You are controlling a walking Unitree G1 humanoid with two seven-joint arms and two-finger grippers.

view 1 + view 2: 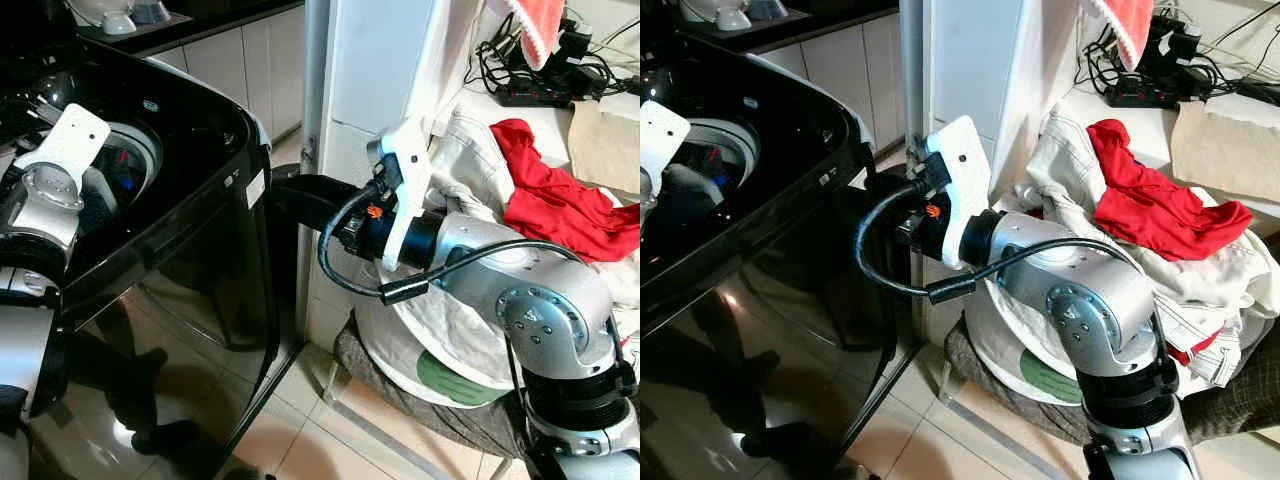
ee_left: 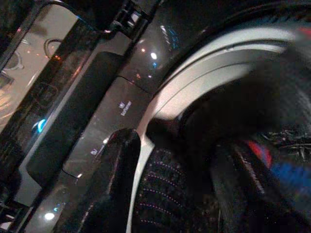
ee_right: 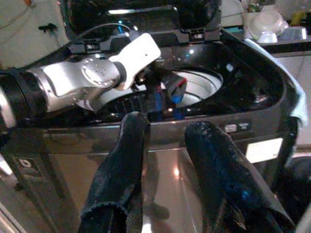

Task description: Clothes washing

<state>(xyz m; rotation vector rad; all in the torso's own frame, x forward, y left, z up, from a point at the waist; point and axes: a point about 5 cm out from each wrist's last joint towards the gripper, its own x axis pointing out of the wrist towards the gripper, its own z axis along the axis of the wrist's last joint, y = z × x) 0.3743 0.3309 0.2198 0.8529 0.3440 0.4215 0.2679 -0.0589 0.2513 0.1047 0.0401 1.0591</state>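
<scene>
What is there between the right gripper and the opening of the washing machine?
The glossy black side wall and top rim of the washing machine lie between the open right gripper and the drum opening, as the right wrist view shows. The left gripper reaches into that opening.

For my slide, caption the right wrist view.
Right gripper, black jaws open, faces the glossy black top-loading washing machine while the left gripper reaches into its drum.

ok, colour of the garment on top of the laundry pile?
Red. The garment lies on a pile of off-white clothes, clearest in the right eye view.
</scene>
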